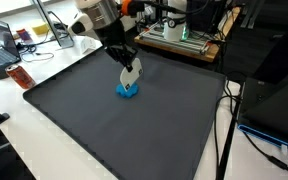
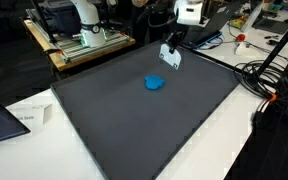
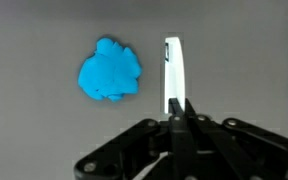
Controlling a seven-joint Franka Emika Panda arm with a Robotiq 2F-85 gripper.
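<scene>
Wrist view: gripper with jaws pressed together on the upper edge of a thin white plate, which points straight out ahead of the fingertips. What the plate is cannot be read at this size. To its left, apart from it with bare dark mat between, lies a crumpled blue lump. In an exterior view the gripper hangs above the mat's far part, with the blue lump nearer the middle and not touching the plate. In an exterior view the plate appears right over the lump; judged a matter of angle, since the wrist view shows a gap. Judgement on handling: the plate is clamped at its upper edge only, so it could pivot in the jaws. Slow, level moves and a firm, unchanged squeeze suit it. The tip, not the fingers, should be watched for clearance from lump and mat. Beyond the mat: white table, cables, a metal frame.
</scene>
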